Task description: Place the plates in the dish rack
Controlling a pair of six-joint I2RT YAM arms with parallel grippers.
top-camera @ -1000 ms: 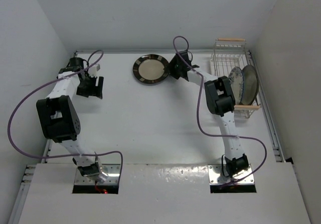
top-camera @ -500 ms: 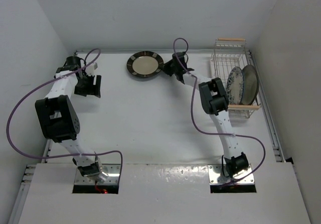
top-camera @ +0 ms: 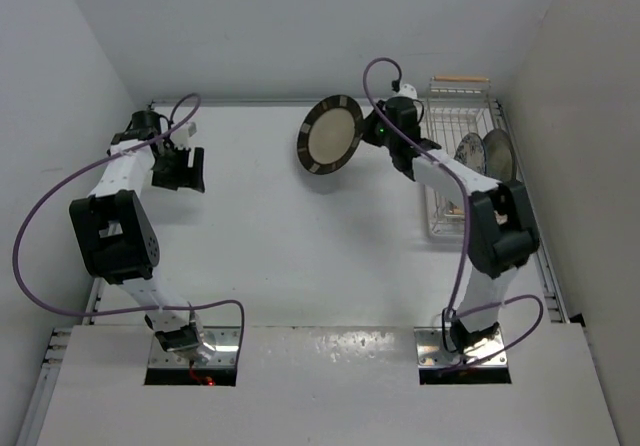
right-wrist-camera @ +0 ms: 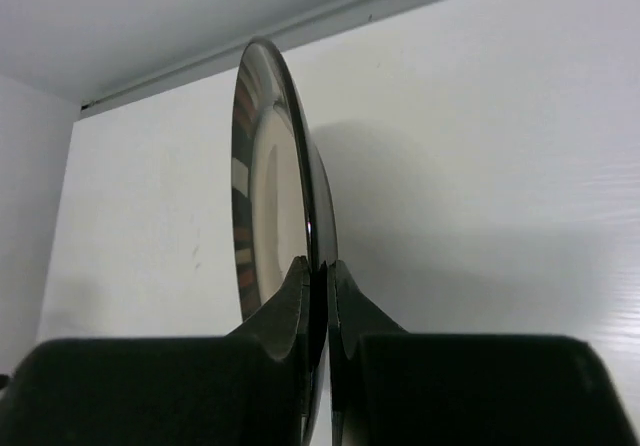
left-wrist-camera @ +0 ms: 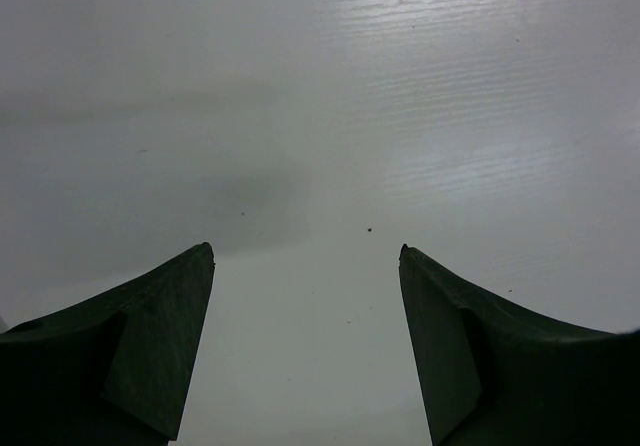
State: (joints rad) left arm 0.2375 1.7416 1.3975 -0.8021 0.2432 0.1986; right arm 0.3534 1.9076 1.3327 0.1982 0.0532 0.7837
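My right gripper is shut on the rim of the dark brown plate with a beige centre and holds it up off the table, tilted on edge, left of the dish rack. In the right wrist view the plate stands edge-on between my fingers. The blue floral plate and the dark grey plate stand upright in the rack. My left gripper is open and empty over bare table at the far left; its fingers show only table between them.
White walls close in the table at the back and both sides. The rack has a wooden handle at its far end and sits against the right wall. My right arm's elbow covers the rack's near end.
My right gripper has lifted the brown plate off the table and tilted it up on edge, moving it right toward the rack. The right arm's elbow swung right. The left arm barely moved.
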